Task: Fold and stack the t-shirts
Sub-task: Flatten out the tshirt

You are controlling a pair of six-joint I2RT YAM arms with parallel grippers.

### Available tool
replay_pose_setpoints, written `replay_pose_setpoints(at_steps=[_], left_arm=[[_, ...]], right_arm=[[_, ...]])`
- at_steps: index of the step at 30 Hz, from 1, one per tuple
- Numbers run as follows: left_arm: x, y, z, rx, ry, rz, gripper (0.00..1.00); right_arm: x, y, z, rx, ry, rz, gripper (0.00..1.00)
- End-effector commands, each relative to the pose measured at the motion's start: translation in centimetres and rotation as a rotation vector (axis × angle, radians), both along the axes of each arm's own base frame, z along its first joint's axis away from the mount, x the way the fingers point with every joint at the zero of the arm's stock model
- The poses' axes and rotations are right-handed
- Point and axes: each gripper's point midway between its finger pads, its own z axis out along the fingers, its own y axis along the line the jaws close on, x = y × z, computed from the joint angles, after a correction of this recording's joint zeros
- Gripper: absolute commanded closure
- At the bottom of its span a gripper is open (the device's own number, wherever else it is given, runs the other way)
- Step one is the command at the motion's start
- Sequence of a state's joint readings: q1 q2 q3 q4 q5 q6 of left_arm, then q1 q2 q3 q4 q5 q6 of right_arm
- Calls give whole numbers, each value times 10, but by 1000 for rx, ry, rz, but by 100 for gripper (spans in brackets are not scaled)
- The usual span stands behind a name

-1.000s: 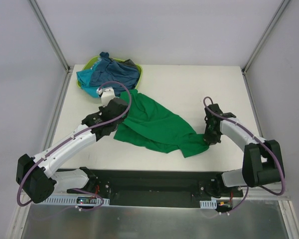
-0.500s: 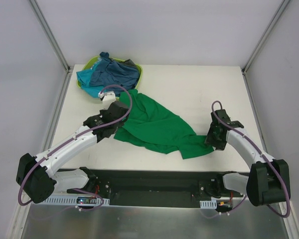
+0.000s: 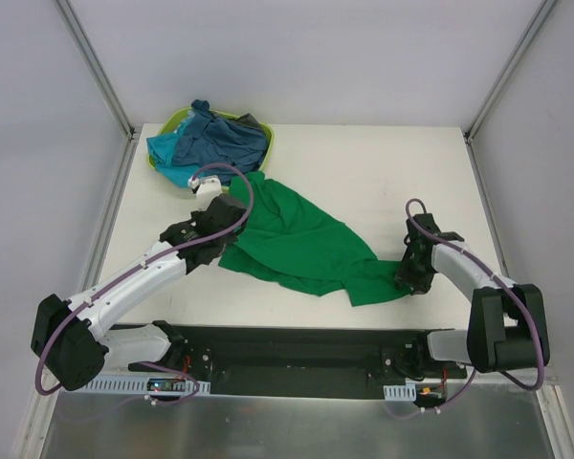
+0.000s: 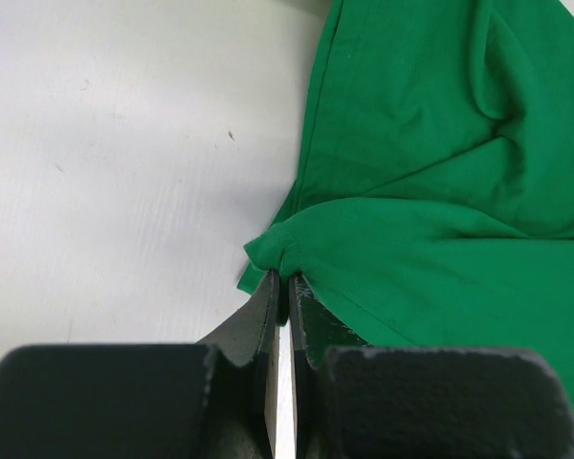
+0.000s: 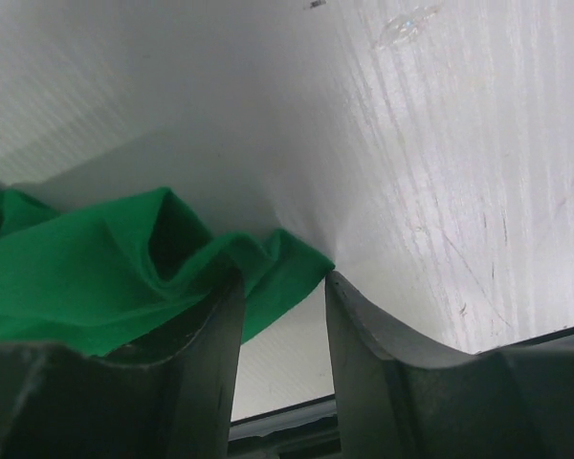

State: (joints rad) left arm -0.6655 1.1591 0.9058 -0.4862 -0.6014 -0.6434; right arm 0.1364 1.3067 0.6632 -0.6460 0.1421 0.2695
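A bright green t-shirt [image 3: 301, 244] lies crumpled and spread across the middle of the table. My left gripper [image 3: 223, 252] is shut on its left edge, and the wrist view shows the pinched fold [image 4: 277, 251] at my left gripper [image 4: 285, 283]. My right gripper [image 3: 406, 278] sits low at the shirt's right corner. In the right wrist view, my right gripper [image 5: 282, 287] is open and a corner of the green t-shirt [image 5: 277, 273] lies loose between its tips. Blue [image 3: 218, 140], turquoise [image 3: 163, 153] and dark grey [image 3: 253, 121] t-shirts are heaped in the basket.
The lime-green basket [image 3: 175, 119] stands at the table's back left corner, just behind the left arm. Metal frame posts rise at both back corners. A black base rail [image 3: 297, 344] runs along the near edge.
My right gripper went from shut to open and slid a little toward the near edge, staying at the shirt's right corner. The left gripper and the shirt barely moved.
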Motion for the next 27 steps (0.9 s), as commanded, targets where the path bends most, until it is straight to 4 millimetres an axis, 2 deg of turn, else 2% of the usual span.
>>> replay_pose_setpoints(at_steps=[1,4,7,9,10,11,16,23,27], left_arm=[[1,3,3,-14,-14,17,100],[2,2,4,-15,-16,16,100],[3,1,6,-16,-18,15,100],[3,2,8,-14,-24,16,100],[4,3,11,-13,-32,16,100],[5,4,14,-10,-41,20,100],[10,8,47,-30,-127,30,100],[6,29,134,-89,-349,65,100],[-5,37,189,-151,-471,41,100]], right_arm=[[1,-1,-10,14,21,-5,59],[3,7,-17,57,34,3,64],[3,11,-21,80,32,8,84],[6,11,-16,84,13,14,95],[8,11,-11,82,-6,19,100],[8,10,-5,79,-24,20,100],[15,5,45,61,-156,39,100],[20,-1,136,38,-372,93,100],[26,4,200,60,-531,141,99]])
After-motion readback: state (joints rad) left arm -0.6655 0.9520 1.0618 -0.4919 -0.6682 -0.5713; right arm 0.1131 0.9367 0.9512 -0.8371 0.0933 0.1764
